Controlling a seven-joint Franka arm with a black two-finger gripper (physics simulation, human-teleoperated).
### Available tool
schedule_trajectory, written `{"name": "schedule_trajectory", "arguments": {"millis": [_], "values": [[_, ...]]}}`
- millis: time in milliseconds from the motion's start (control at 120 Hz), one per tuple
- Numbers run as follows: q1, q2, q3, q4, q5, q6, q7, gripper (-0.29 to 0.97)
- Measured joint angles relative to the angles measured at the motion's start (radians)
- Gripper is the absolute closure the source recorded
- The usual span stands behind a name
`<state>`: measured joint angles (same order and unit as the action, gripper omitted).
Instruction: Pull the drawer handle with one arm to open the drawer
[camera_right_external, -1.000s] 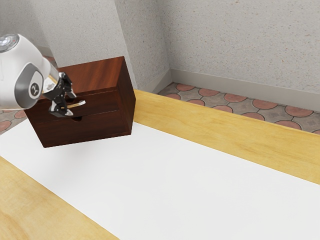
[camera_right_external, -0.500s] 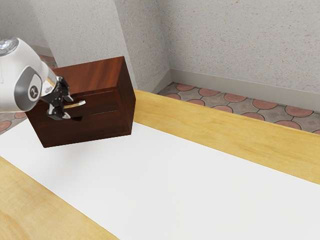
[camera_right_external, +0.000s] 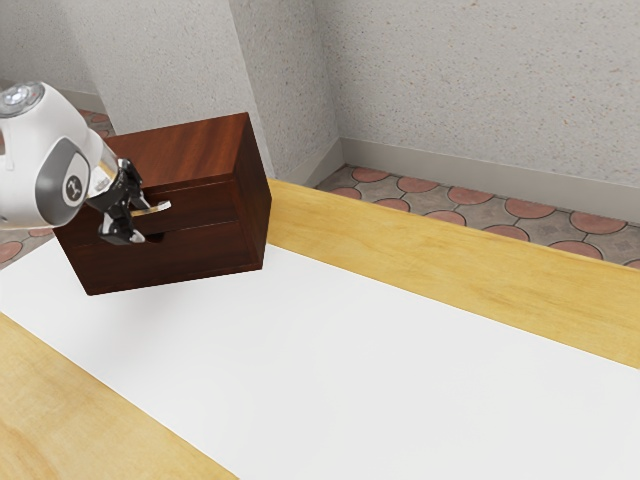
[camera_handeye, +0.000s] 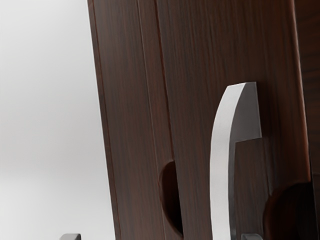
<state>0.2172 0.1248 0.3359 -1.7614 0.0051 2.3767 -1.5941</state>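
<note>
At upper left, gripper (camera_right_external: 125, 215) sits at the handle (camera_right_external: 153, 209), jaws spread wide, gripping nothing; drawer (camera_right_external: 200, 207) looks shut, so grasp and pull remain.

drawer (camera_right_external: 200, 203): dark red-brown wood, upper front of cabinet (camera_right_external: 205, 145) at exterior view's left | open/shut: shut | handle (camera_right_external: 153, 209): pale curved bar, bowed off front, lying horizontal
</note>
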Motion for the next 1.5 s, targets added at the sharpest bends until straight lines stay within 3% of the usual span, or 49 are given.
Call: {"name": "schedule_trajectory", "arguments": {"millis": [283,433,800,1500], "values": [[-0.002,-0.003,0.001,0.001,-0.022,-0.028,0.003,0.62],[-0.004,-0.008,0.003,0.001,-0.039,-0.05,0.005,0.71],[-0.005,-0.059,0.0,-0.021,-0.051,-0.118,0.008,0.78],[-0.021,-0.157,0.002,-0.096,-0.046,-0.199,0.009,0.79]]}}
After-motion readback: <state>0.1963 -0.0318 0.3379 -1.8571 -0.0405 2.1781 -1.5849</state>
